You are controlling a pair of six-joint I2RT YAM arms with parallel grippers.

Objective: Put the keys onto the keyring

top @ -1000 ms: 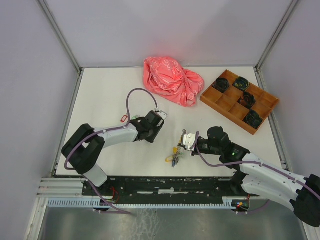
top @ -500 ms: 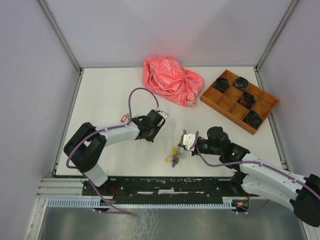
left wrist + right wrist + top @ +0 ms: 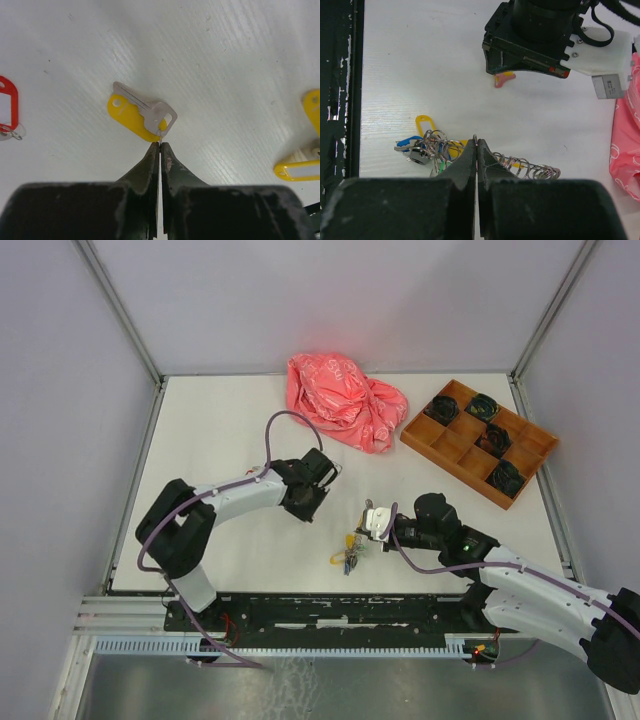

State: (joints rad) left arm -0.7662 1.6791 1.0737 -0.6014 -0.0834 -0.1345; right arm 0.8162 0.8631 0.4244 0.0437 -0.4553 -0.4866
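My left gripper (image 3: 160,144) is shut on the small loop of a silver key with a yellow tag (image 3: 142,112), which hangs just above the table. In the top view this gripper (image 3: 312,480) is left of centre. My right gripper (image 3: 476,141) is shut on the thin silver keyring (image 3: 475,136). Several keys (image 3: 427,147) with blue, yellow and green tags and several small loops (image 3: 535,170) hang on it. In the top view the right gripper (image 3: 372,523) holds this bunch (image 3: 350,552) near the front edge. A red-tagged key (image 3: 7,107) lies on the table.
A crumpled pink bag (image 3: 345,400) lies at the back centre. An orange compartment tray (image 3: 478,440) with dark items stands at the back right. Two yellow tags (image 3: 300,170) of the right gripper's bunch show at the right in the left wrist view.
My left gripper has shut on the yellow-tagged key and risen a little. Its arm now hides the red tag in the top view. The right arm has not moved.
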